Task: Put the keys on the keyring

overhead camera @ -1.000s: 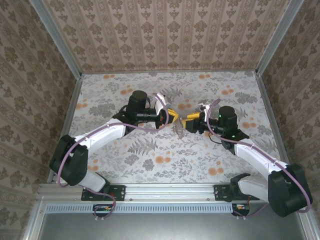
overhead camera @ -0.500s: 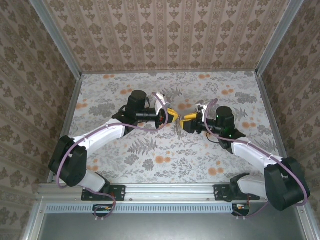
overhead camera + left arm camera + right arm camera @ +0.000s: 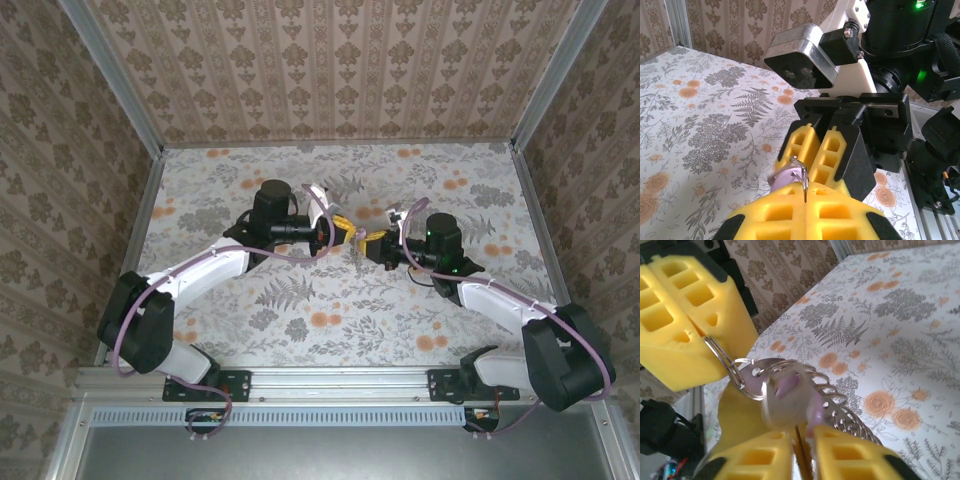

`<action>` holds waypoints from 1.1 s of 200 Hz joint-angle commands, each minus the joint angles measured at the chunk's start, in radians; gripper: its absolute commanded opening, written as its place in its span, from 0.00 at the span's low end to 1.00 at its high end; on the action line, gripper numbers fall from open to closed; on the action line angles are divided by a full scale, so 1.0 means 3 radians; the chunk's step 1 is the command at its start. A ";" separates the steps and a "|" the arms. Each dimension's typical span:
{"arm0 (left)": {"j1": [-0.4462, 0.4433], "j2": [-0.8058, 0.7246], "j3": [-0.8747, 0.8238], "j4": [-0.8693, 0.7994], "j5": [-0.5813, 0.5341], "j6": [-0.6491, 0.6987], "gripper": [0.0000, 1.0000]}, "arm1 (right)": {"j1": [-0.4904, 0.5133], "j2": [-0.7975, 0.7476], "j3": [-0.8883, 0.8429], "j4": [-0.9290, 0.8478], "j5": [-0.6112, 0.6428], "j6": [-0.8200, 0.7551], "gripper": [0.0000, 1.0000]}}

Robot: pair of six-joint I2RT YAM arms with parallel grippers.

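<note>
L claw (image 3: 805, 199), bottom centre of its wrist view, is shut, pinching the thin wire of the keyring (image 3: 720, 356). The key (image 3: 787, 390) hangs mid-frame btwn both claws, off the counter (image 3: 910, 330). Its long axis runs approx. upper left to lower right, toward the R claw (image 3: 796, 441), which looks clamped on the key's lower end. R arm is nearer the key. Key is blurred. Its blade tip, the ring's gap and a wire coil (image 3: 842, 405) beside it are hard to read.

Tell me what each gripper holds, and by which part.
Left gripper pinches the keyring by its thin wire. Right gripper seems to pinch the key by its blurred lower end.
</note>
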 commanded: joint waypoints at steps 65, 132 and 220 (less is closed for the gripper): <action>0.0092 -0.0137 -0.0095 0.0309 0.0157 -0.0149 0.00 | 0.0086 -0.0126 -0.0003 -0.0204 -0.0056 -0.0128 0.00; 0.0095 -0.0148 -0.0110 0.0323 0.0160 -0.0157 0.00 | 0.0251 0.0053 0.0095 -0.0443 -0.0002 -0.0292 0.00; 0.0115 -0.0182 -0.0141 0.0332 0.0176 -0.0155 0.00 | 0.0015 -0.0703 -0.0121 -0.0457 0.0378 -0.0078 0.47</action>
